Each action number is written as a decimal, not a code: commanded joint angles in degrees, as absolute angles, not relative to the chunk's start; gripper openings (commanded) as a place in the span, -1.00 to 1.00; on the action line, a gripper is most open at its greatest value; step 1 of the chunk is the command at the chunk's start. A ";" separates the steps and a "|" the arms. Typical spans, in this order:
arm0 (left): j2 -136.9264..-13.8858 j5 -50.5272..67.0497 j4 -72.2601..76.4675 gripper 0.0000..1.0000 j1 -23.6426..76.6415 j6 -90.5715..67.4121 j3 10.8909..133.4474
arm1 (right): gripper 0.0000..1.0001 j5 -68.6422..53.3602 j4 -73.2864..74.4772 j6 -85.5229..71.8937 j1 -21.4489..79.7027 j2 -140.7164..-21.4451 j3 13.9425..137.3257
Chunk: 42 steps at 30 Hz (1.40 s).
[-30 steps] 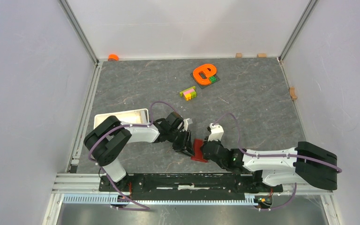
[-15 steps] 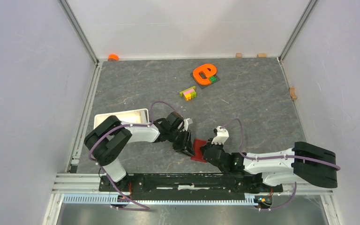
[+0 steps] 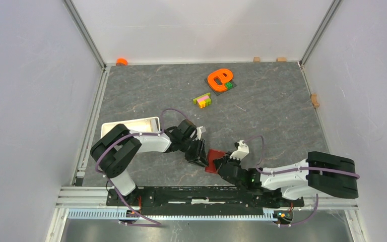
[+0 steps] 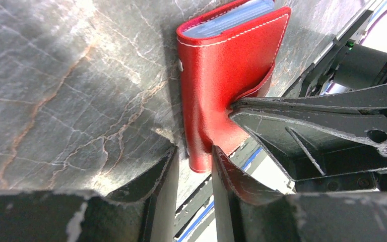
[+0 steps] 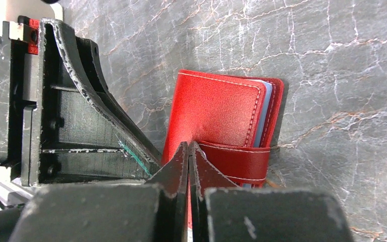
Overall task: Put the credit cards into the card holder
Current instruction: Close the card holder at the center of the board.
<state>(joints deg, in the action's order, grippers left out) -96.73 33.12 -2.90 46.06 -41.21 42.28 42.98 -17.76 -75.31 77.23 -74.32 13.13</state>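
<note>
The red card holder (image 3: 214, 160) lies folded on the table near the front edge, its snap tab wrapped over the cover. A light blue credit card edge (image 4: 232, 17) shows inside it, also in the right wrist view (image 5: 265, 108). The tan-orange card is not clearly visible. My left gripper (image 3: 203, 161) is at the holder's left, its jaws narrowly apart around the holder's spine corner (image 4: 201, 159). My right gripper (image 3: 225, 164) is shut, its joined tips (image 5: 188, 146) pressing on the holder's cover beside the tab (image 5: 234, 161).
A white tray (image 3: 131, 125) stands behind the left arm. An orange e-shaped toy (image 3: 219, 79) and coloured bricks (image 3: 202, 100) lie farther back. The metal front rail (image 3: 206, 194) runs just in front of the holder. Small wooden blocks (image 3: 314, 100) sit along the back and right walls.
My right wrist has turned, with the shut tips staying on the holder. The left gripper and the holder have hardly moved.
</note>
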 commanded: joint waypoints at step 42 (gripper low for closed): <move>-86.78 31.88 -7.60 -0.28 40.58 -38.11 44.67 | -1.00 2.73 -31.19 -66.98 51.81 -98.72 -7.72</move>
